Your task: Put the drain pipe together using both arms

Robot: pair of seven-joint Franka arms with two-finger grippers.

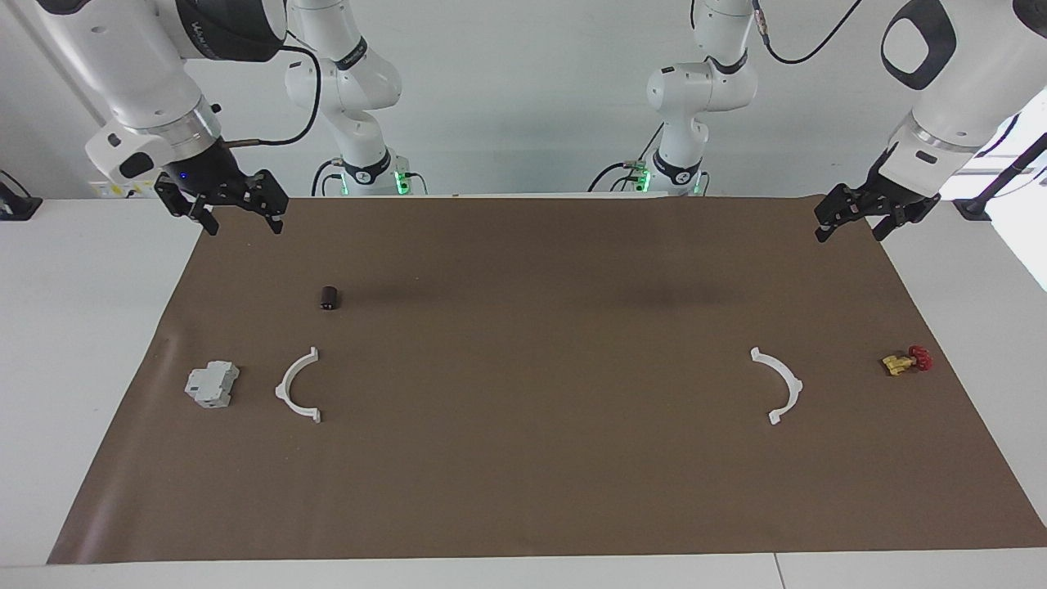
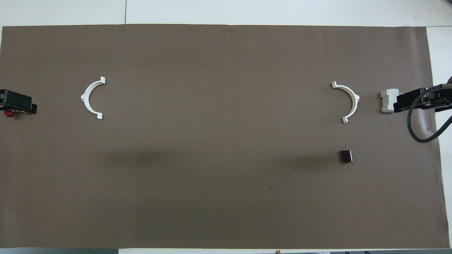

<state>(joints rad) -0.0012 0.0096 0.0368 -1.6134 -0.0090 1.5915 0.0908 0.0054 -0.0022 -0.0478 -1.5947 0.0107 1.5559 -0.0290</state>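
Note:
Two white half-rings of the drain pipe lie apart on the brown mat. One half-ring lies toward the right arm's end, the other half-ring toward the left arm's end. My right gripper is open and empty, raised over the mat's end by the grey block. My left gripper is open and empty, raised over the mat's other end by the valve. Neither gripper touches a half-ring.
A grey boxy block lies beside the half-ring at the right arm's end. A small black cylinder lies nearer to the robots than that half-ring. A yellow-and-red valve lies at the left arm's end.

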